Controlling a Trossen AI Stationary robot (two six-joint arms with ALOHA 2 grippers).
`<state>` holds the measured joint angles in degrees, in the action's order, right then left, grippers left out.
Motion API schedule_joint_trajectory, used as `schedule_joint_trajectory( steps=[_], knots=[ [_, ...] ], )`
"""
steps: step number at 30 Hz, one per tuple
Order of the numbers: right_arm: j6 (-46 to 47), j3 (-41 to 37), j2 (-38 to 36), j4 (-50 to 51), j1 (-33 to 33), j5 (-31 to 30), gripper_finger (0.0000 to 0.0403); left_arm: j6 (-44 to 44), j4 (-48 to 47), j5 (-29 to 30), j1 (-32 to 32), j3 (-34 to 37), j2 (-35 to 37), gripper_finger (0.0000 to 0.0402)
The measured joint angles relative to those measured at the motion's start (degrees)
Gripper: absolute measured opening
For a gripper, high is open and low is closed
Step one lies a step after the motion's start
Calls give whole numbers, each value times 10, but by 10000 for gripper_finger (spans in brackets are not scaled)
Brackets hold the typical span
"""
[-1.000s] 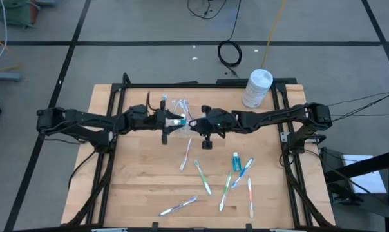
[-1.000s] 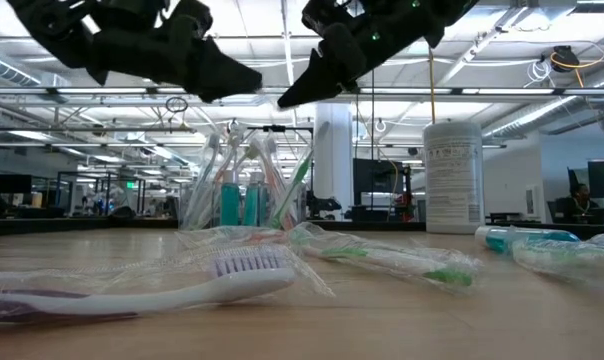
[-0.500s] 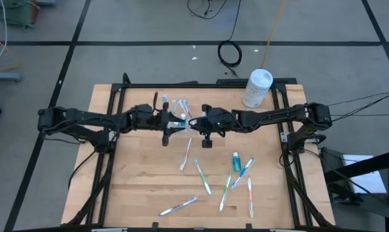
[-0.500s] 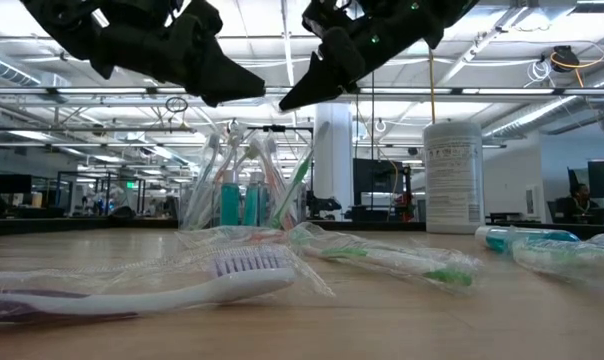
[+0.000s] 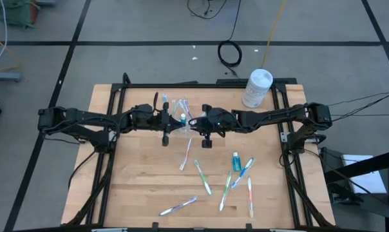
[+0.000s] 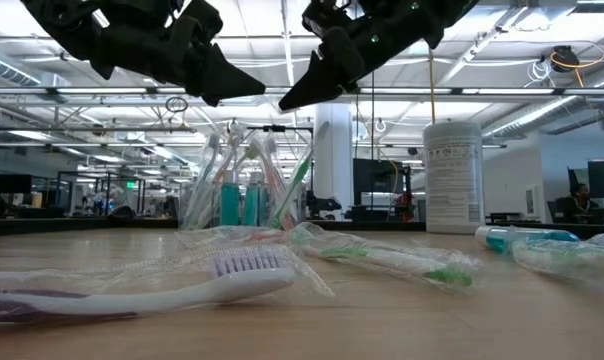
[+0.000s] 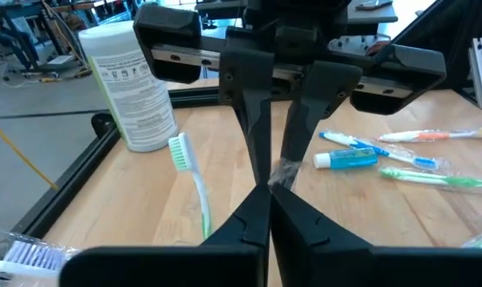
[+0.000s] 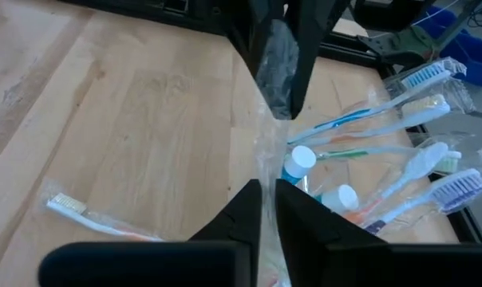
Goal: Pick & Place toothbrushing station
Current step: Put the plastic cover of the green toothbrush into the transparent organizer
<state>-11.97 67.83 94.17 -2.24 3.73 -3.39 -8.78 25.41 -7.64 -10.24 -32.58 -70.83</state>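
A clear cup point(image 5: 180, 115) stands on the table at the far middle, holding several toothbrushes and blue toothpaste tubes point(image 8: 298, 162). In the low view the cup point(image 6: 244, 190) sits below both grippers. My left gripper point(image 5: 175, 120) and my right gripper point(image 5: 192, 122) meet tip to tip just above it. Both are closed on a crinkled strip of clear plastic wrapper point(image 8: 274, 88). The right fingers keep a narrow gap. More wrapped toothbrushes point(image 5: 203, 177) and a toothpaste tube point(image 5: 236, 161) lie flat on the near half of the table. My left gripper pinches the clear wrapper point(image 7: 283, 170) between its two fingertips. It comes nearly level from the table's left. The wrapper is lifted above the cup; where its other end goes I cannot tell. My right gripper has the same wrapper point(image 8: 265, 163) between its fingertips. It slants slightly down from the table's right, facing the left fingers point(image 8: 305, 40). The strip runs between the two grippers and looks slack.
A white canister point(image 5: 257, 88) stands at the table's far right corner. A wrapped toothbrush point(image 6: 182, 285) lies close to the near edge. The black frame rails point(image 5: 117, 96) run along the table's sides. Bare wood lies at the near left.
My left gripper has shut beside the right gripper's tips above the cup and has tipped slightly. Both arms have stayed in place, and the cup has not moved.
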Motion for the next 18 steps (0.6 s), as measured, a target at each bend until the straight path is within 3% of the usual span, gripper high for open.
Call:
schedule_joint_trajectory(
  steps=[6,10,12,18],
  knots=[
    [23,-5,0,4,0,-94,80,-2,-8,1,0,0,0,4],
    [23,-5,0,18,0,-102,103,-10,-14,17,-2,-2,0,3],
    [23,-5,0,31,-3,-101,111,-11,-55,40,-6,-23,0,3],
    [43,-5,-14,116,-13,-101,121,-27,-297,79,-14,-159,-6,3]
  ],
)
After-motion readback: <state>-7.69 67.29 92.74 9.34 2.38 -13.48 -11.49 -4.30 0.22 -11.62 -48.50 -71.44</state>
